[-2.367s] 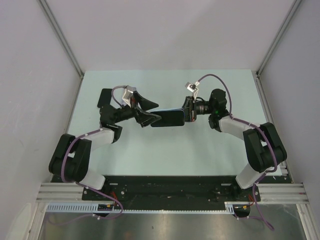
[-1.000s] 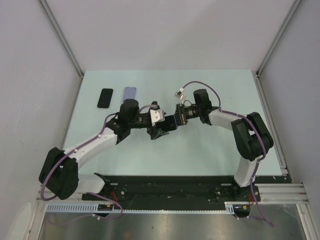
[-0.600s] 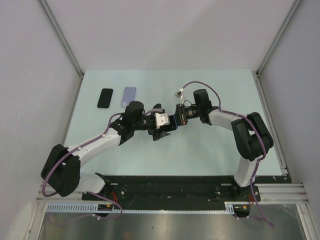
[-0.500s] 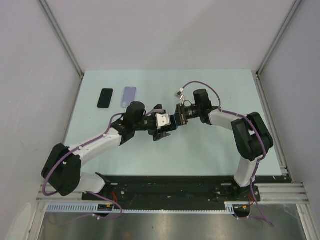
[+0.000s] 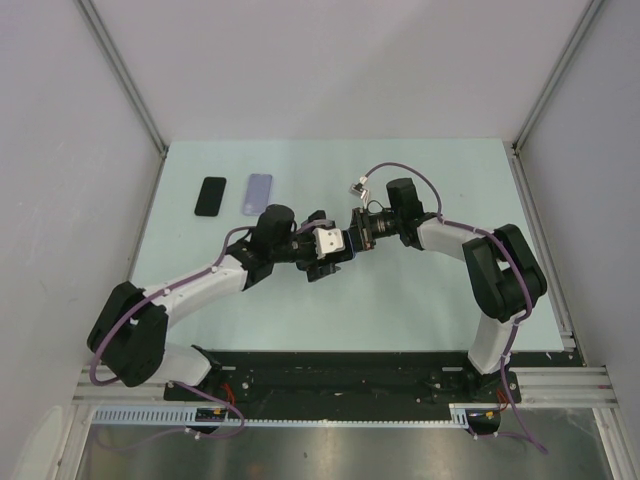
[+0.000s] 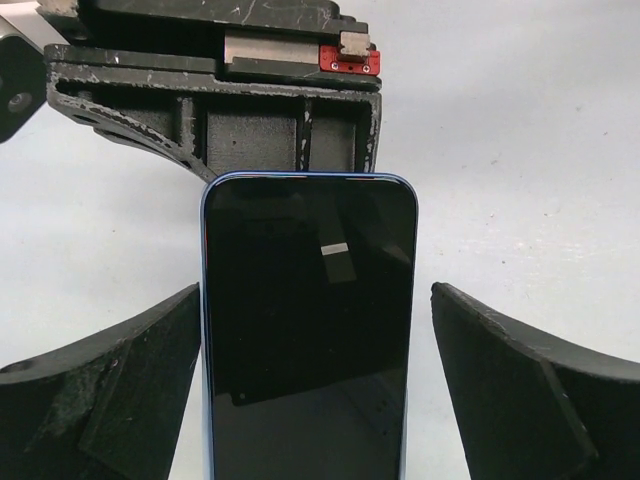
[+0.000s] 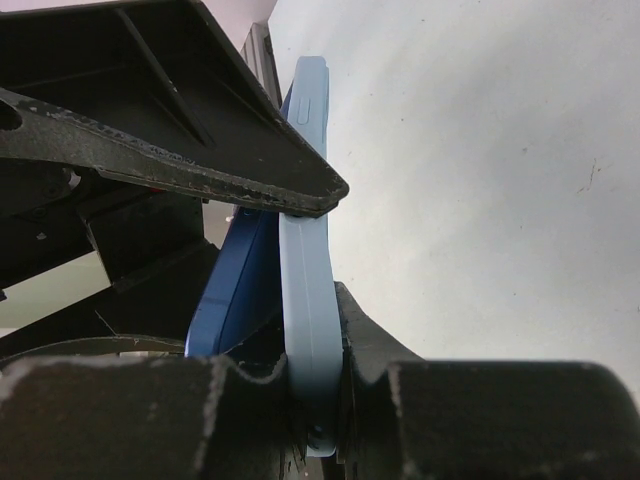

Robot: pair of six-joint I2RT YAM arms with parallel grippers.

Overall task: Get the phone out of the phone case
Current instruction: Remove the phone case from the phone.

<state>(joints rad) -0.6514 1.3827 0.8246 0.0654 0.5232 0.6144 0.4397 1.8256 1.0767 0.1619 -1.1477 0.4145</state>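
While the right gripper (image 5: 358,228) clamps the phone case (image 7: 310,300) by one end, the left gripper (image 6: 315,300) stands wide, flanking the phone (image 6: 308,340). Apparently one anchors so the other can pull.

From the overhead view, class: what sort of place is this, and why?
Probably a robotics lab cell: left arm and right arm bolted to a metal rail, pale table, plain grey walls, aluminium posts.

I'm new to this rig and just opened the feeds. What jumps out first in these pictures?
At the middle of the table, the right claw is shut on a pale blue case carrying a blue phone, while the left claw stands wide open, straddling the phone. At the table's far left lie a flat black item and a lilac one.
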